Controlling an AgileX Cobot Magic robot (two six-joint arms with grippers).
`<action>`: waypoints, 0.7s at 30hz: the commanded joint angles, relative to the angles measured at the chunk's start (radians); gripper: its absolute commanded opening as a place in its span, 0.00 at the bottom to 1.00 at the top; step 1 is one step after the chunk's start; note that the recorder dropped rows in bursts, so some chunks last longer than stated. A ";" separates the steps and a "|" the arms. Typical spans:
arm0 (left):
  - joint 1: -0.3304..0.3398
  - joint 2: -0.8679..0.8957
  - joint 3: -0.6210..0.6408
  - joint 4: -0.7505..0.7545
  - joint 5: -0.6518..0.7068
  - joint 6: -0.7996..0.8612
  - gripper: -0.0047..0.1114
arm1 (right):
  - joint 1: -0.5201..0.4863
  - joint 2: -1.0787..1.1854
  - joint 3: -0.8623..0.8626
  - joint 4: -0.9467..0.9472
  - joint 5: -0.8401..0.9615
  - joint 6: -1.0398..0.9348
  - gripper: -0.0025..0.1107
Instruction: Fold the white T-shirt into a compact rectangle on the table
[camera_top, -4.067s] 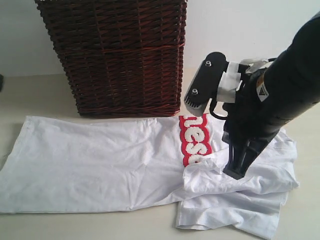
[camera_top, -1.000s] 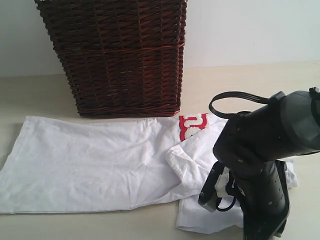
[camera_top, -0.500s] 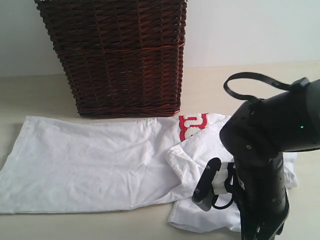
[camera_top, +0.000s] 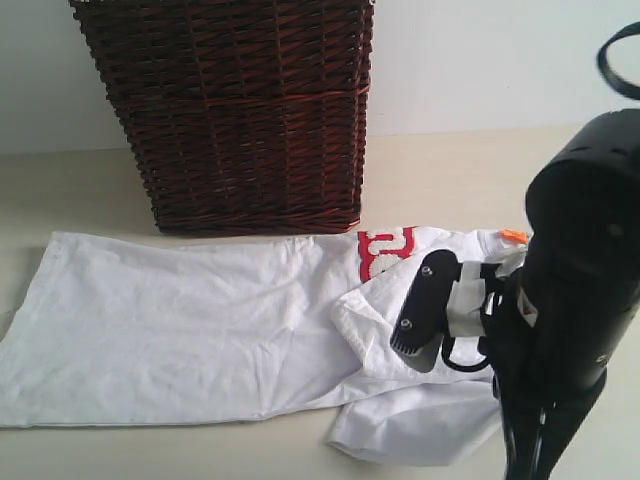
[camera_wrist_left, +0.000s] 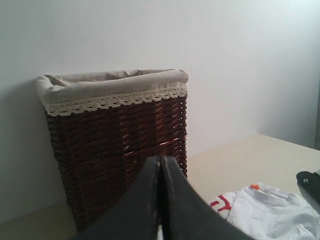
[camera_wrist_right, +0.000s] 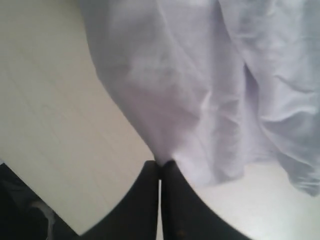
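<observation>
The white T-shirt (camera_top: 180, 330) lies spread across the table (camera_top: 450, 170), its right part bunched and folded over beside the red lettered patch (camera_top: 385, 250). My right gripper (camera_wrist_right: 160, 162) is shut on a pinch of the shirt's white cloth (camera_wrist_right: 200, 90), which hangs from its tips just above the tabletop (camera_wrist_right: 50, 125). The right arm (camera_top: 580, 260) stands over the shirt's right end and hides part of it. My left gripper (camera_wrist_left: 160, 159) is shut with nothing in it, held in the air facing the basket, with the shirt (camera_wrist_left: 270, 210) below and beside it.
A tall dark wicker basket (camera_top: 235, 110) with a lace-trimmed liner (camera_wrist_left: 115, 87) stands just behind the shirt, against the pale wall. Bare table shows to the right of the basket and along the front edge.
The right arm has swung down and to the right. Its gripper has closed on the shirt's near right edge, and that edge has crept slightly left. The left gripper has stayed shut.
</observation>
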 joint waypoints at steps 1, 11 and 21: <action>-0.004 -0.008 0.004 -0.008 -0.003 -0.007 0.04 | -0.001 -0.068 -0.021 -0.050 0.000 -0.015 0.02; -0.004 -0.008 0.004 -0.007 -0.003 -0.007 0.04 | -0.001 -0.066 -0.048 -0.530 -0.210 0.353 0.02; -0.004 -0.008 0.004 -0.008 -0.004 -0.007 0.04 | -0.001 0.108 -0.048 -0.903 -0.331 0.692 0.02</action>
